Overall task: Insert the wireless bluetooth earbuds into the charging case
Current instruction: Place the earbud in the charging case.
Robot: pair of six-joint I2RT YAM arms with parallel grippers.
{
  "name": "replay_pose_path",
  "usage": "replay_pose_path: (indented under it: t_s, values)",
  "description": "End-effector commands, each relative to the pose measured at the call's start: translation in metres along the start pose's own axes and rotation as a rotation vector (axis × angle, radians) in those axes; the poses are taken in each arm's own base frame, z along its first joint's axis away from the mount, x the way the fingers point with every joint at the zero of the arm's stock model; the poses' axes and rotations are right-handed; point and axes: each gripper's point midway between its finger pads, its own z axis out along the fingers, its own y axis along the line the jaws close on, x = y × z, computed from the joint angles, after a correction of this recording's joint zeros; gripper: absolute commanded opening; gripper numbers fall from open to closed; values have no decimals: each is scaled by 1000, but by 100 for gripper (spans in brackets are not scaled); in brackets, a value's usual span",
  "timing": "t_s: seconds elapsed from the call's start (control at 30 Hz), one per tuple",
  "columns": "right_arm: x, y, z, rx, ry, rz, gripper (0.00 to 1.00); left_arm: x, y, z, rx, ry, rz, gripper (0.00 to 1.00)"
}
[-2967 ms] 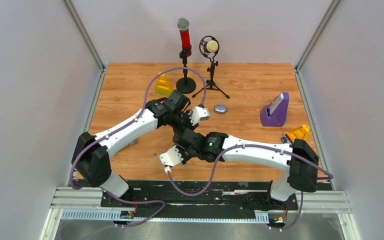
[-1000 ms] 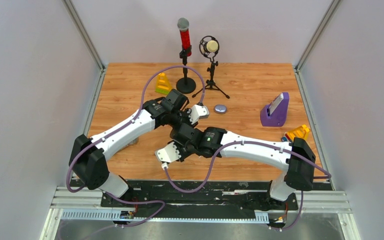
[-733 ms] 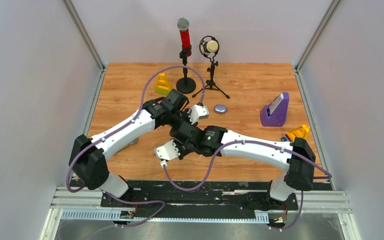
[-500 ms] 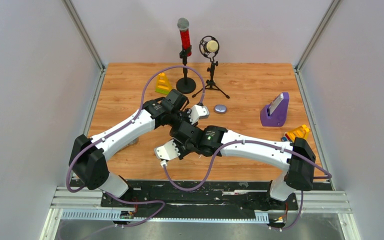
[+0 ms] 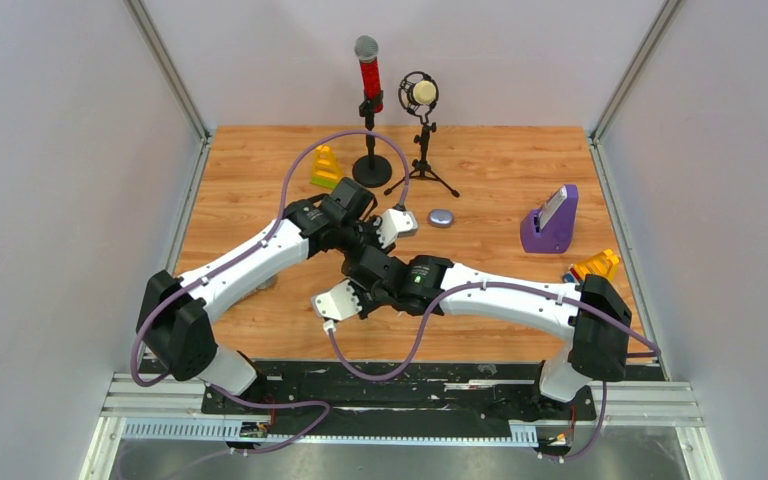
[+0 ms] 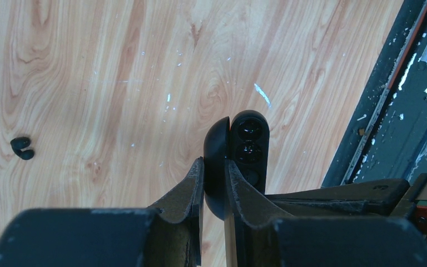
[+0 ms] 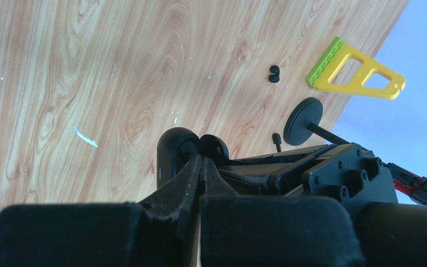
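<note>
A black charging case (image 6: 249, 144) hangs open above the wood table, its sockets facing the left wrist camera. My left gripper (image 6: 214, 164) is shut on its domed lid. My right gripper (image 7: 201, 158) is shut, its fingertips pressed together at the mouth of the case (image 7: 169, 153); nothing shows between them. One black earbud (image 6: 22, 148) lies on the table to the left in the left wrist view. The right wrist view shows a black earbud (image 7: 274, 73) near the yellow bracket. From above, both grippers meet mid-table (image 5: 362, 250) and hide the case.
A red microphone (image 5: 368, 70) and a round studio microphone (image 5: 420, 93) stand on stands at the back. A yellow and green bracket (image 5: 326, 167) lies beside them. A small grey oval case (image 5: 441, 217), a purple stand (image 5: 550, 222) and an orange piece (image 5: 595, 266) sit to the right.
The right wrist has edged slightly up and left toward the left gripper. The left arm has stayed where it was.
</note>
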Motion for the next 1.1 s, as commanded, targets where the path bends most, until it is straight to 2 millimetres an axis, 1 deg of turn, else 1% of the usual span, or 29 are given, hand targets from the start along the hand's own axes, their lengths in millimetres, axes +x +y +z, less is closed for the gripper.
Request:
replay_pose_path:
  t_s: [0.0, 0.17, 0.23, 0.3, 0.37, 0.43, 0.47, 0.5, 0.57, 0.6, 0.67, 0.73, 0.8, 0.83, 0.87, 0.9, 0.93, 0.97, 1.0, 1.03, 1.07]
  values:
    - [7, -19, 2, 78, 20, 18, 0, -17, -10, -16, 16, -70, 42, 21]
    - [10, -9, 5, 40, 23, 11, 0, -17, -9, -17, 9, -73, 45, 21]
    - [5, -14, 1, 53, 4, 29, 0, -17, -6, -18, -12, -72, 46, 21]
    - [-2, -27, -7, 85, -18, 58, 0, -16, -1, -18, -43, -73, 47, 21]
    - [-12, -42, -21, 109, -55, 95, 3, -15, 7, -19, -88, -68, 47, 20]
    - [-22, -50, -37, 96, -97, 132, 7, -13, 18, -20, -150, -55, 45, 20]
    - [-30, -55, -48, 89, -129, 152, 10, -12, 20, -20, -159, -52, 44, 20]
    - [-35, -56, -56, 73, -157, 166, 13, -12, 23, -21, -175, -51, 45, 20]
    - [-41, -50, -72, 27, -202, 192, 22, -12, 25, -22, -191, -52, 48, 20]
    - [-46, -44, -80, -7, -241, 196, 24, -11, 27, -24, -200, -54, 50, 20]
    - [-46, -34, -95, -57, -281, 206, 28, -10, 32, -30, -227, -60, 45, 20]
    - [-44, -31, -112, -71, -322, 229, 31, -8, 38, -36, -246, -74, 34, 20]
    - [-40, -34, -133, -70, -381, 264, 32, -4, 44, -44, -267, -89, 18, 20]
    - [-35, -40, -143, -63, -420, 296, 32, -4, 46, -50, -280, -103, 19, 20]
    - [-30, -45, -154, -52, -457, 323, 32, 2, 51, -52, -293, -99, 7, 20]
    - [-23, -52, -162, -39, -491, 354, 32, 2, 53, -59, -311, -116, 7, 20]
    - [-16, -59, -171, -24, -522, 385, 32, 8, 58, -63, -328, -118, -4, 20]
    - [-9, -66, -177, -6, -550, 415, 32, 8, 59, -70, -342, -137, -3, 20]
    - [-1, -74, -180, 16, -569, 448, 32, 16, 63, -72, -356, -135, -15, 20]
    - [7, -83, -181, 48, -582, 476, 33, 16, 63, -80, -373, -153, -11, 21]
    - [15, -90, -178, 75, -586, 507, 35, 23, 64, -82, -382, -146, -15, 21]
